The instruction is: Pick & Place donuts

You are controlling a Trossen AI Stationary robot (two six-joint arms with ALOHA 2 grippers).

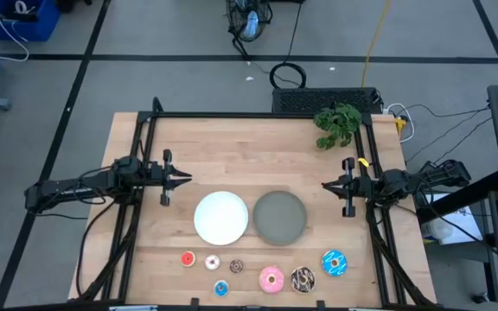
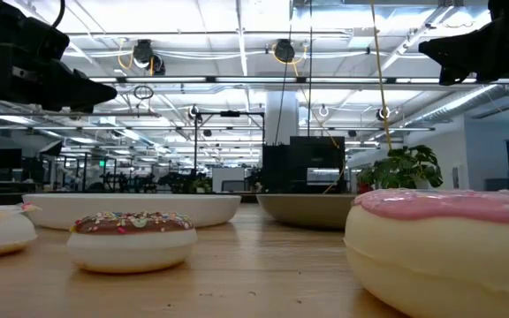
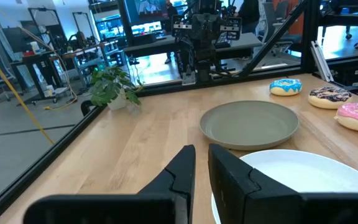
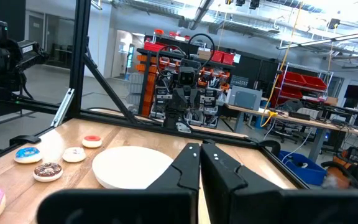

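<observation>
**Q:** At the bench's (image 1: 180, 142) six o'clock edge, as the high view gives it, what is lying?
**A:** Seven donuts are lying there in a loose row. The red donut (image 1: 188, 258), the white-pink donut (image 1: 212, 263) and the dark brown donut (image 1: 237, 266) are sitting side by side, apart from one another. The small blue donut (image 1: 221, 288) is lying just toward six o'clock of them. Toward three o'clock the larger ones are following: the pink donut (image 1: 271, 278), the chocolate sprinkled donut (image 1: 302, 278) and the blue sprinkled donut (image 1: 334, 263).

**Q:** What is occupying the middle?
**A:** The white plate (image 1: 221, 217) is sitting at nine o'clock of the grey plate (image 1: 279, 216), the two close side by side. Neither is carrying a donut. A small green plant (image 1: 337, 123) is standing near the one o'clock corner.

**Q:** How is the left claw (image 1: 188, 179) standing?
**A:** It is hovering at nine o'clock of the white plate, pointing toward three o'clock. Its fingers (image 3: 182, 171) are showing a narrow gap in the left wrist view, and they are holding nothing.

**Q:** And the right claw (image 1: 324, 184)?
**A:** It is hovering at about two o'clock of the grey plate, pointing toward nine o'clock. Its fingers (image 4: 188, 165) are pressing together, empty.

**Q:** What is the low view showing?
**A:** The pink donut is filling the near corner, with the chocolate sprinkled donut resting flat farther along the bench.
</observation>
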